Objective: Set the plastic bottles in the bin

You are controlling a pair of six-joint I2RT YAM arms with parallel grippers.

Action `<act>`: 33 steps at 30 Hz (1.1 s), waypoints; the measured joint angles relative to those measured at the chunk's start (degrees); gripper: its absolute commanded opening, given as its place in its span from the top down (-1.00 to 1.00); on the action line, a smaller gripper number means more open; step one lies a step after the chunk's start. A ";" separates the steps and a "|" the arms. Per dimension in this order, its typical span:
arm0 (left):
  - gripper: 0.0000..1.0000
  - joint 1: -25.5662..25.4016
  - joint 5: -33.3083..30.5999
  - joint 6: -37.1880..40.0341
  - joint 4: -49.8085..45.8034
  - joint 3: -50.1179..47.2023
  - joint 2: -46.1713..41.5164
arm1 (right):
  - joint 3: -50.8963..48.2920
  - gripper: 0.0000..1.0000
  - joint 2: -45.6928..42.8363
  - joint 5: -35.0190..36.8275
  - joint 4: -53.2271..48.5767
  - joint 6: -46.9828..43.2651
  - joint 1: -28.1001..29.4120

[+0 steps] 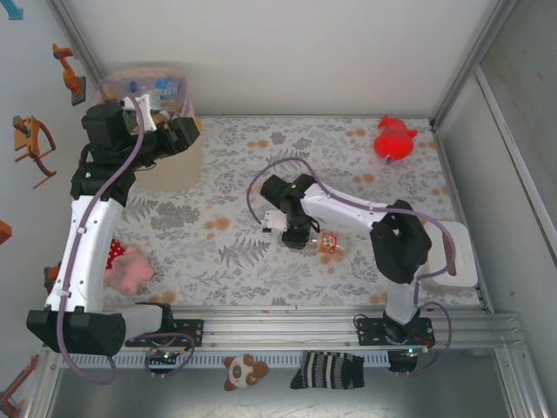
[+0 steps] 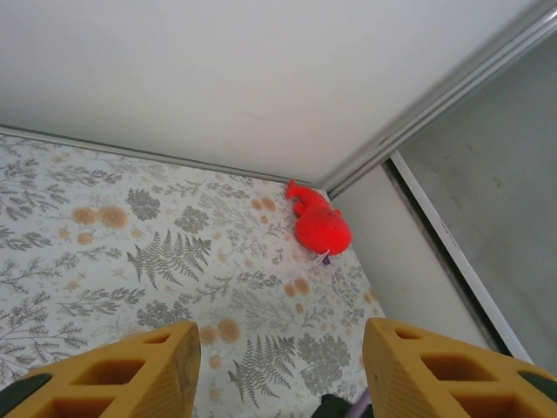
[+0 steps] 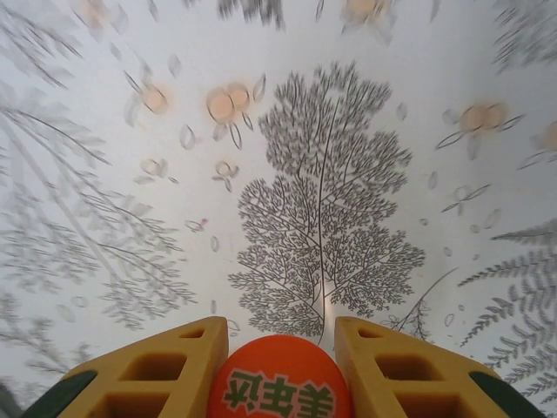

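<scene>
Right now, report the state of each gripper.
Left gripper: open, nothing between its fingers.
Right gripper: shut on an orange-labelled bottle.

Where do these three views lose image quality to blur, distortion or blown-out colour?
Top external: soft, even light, yet the red plush toy glows oversaturated, detail lost. Left wrist: tablecloth crisp, but the red plush toy oversaturated. Right wrist: the print smears and bends toward the corners, sharp only mid-frame above the orange-labelled bottle.
</scene>
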 measured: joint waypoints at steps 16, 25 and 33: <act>-0.37 -10.40 -2.12 11.26 2.25 -2.54 -1.55 | -0.42 0.54 -23.69 -16.52 11.43 13.73 -4.66; -0.45 -12.46 7.89 15.58 8.31 -7.02 -3.96 | -1.53 0.57 -33.90 -21.62 18.08 20.11 -6.54; -0.70 -20.72 16.02 23.80 12.39 -9.97 -6.19 | -1.53 0.57 -39.71 -27.06 23.78 23.87 -6.54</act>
